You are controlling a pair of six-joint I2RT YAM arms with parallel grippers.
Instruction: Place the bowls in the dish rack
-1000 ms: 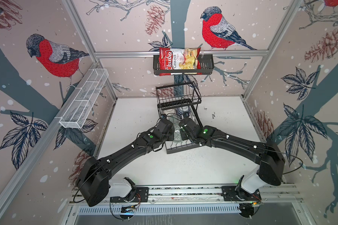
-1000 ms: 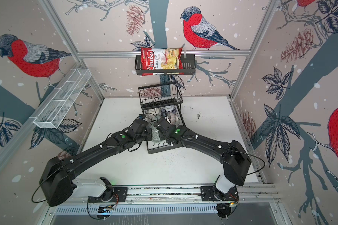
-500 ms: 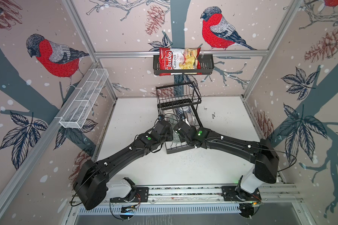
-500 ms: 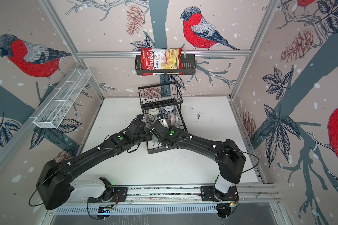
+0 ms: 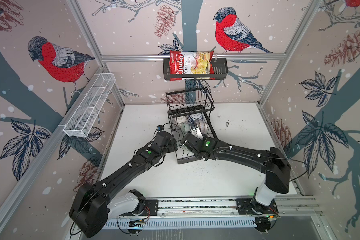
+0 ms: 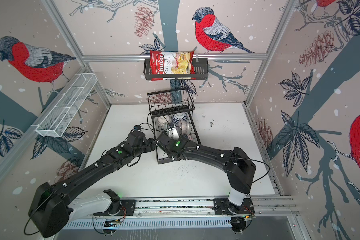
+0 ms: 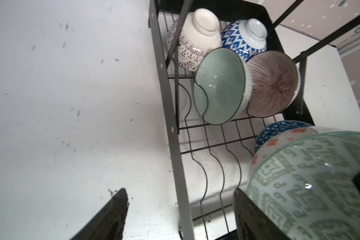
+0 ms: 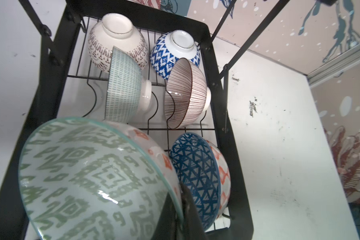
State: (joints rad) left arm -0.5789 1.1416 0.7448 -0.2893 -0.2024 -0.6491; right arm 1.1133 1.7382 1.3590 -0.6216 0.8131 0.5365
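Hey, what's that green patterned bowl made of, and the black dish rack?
The green patterned bowl looks like glazed ceramic: glossy, with bright highlights on its inside. The dish rack seems to be thin metal wire on a flat frame, coated matte black; it shows no shine.

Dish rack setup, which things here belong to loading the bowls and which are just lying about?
Job: dish rack, green-patterned bowl, pale green bowl, striped bowl, blue diamond bowl, dotted white bowl, blue-triangle bowl.
Lying about: chip bag, black basket, white mesh trough.
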